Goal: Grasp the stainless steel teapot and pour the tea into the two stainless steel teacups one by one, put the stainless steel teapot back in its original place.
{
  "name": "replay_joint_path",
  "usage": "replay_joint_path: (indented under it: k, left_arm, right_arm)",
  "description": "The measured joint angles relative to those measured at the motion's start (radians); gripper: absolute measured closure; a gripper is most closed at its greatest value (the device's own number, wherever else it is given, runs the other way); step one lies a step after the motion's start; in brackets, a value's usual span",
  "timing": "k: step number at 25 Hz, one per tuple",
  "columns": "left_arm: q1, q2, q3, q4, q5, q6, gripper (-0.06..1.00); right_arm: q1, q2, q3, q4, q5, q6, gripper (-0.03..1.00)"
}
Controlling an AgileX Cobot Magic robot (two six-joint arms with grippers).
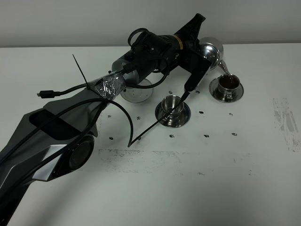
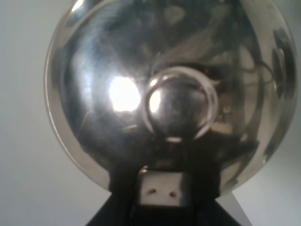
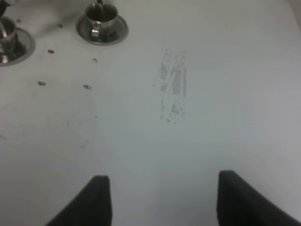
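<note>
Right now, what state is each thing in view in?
stainless steel teapot: lifted, tilted, pouring
teacup under the spout: upright, partly filled with tea
other teacup: upright, no tea visible
coaster dish: vacant
left gripper: shut on the teapot
right gripper: open, empty

One stainless steel teapot (image 1: 211,49) — only the one. Two steel teacups: the far right teacup (image 1: 229,83) and the nearer teacup (image 1: 171,103). Two saucers — the far saucer (image 1: 238,95), the near saucer (image 1: 184,118). One round steel coaster dish (image 1: 135,95), left of the cups.
</note>
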Motion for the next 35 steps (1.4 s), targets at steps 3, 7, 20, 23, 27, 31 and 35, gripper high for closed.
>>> replay_joint_path:
  k: [3, 7, 20, 23, 27, 31, 35]
  left_arm:
    - [0.000, 0.000, 0.000, 0.000, 0.004, -0.026, 0.75]
    - [0.000, 0.000, 0.000, 0.000, 0.037, -0.199, 0.75]
    - [-0.001, -0.097, 0.000, -0.002, 0.281, -0.743, 0.75]
    - [0.000, -0.146, -0.001, -0.004, 0.352, -0.984, 0.75]
    - [0.012, -0.171, -0.007, -0.005, 0.425, -1.195, 0.75]
    - [0.024, -0.168, -0.007, -0.060, 0.455, -1.223, 0.75]
    - [0.020, -0.168, -0.007, -0.102, 0.478, -1.230, 0.75]
  right_arm:
    - [0.000, 0.000, 0.000, 0.000, 0.000, 0.000, 0.46]
    - [0.000, 0.000, 0.000, 0.000, 0.000, 0.000, 0.46]
    - [0.000, 0.000, 0.000, 0.000, 0.000, 0.001, 0.46]
    - [0.000, 0.000, 0.000, 0.000, 0.000, 0.001, 0.46]
    - [0.000, 0.000, 0.000, 0.000, 0.000, 0.001, 0.46]
    - [0.000, 0.000, 0.000, 0.001, 0.000, 0.001, 0.46]
    - [0.000, 0.000, 0.000, 0.001, 0.000, 0.001, 0.46]
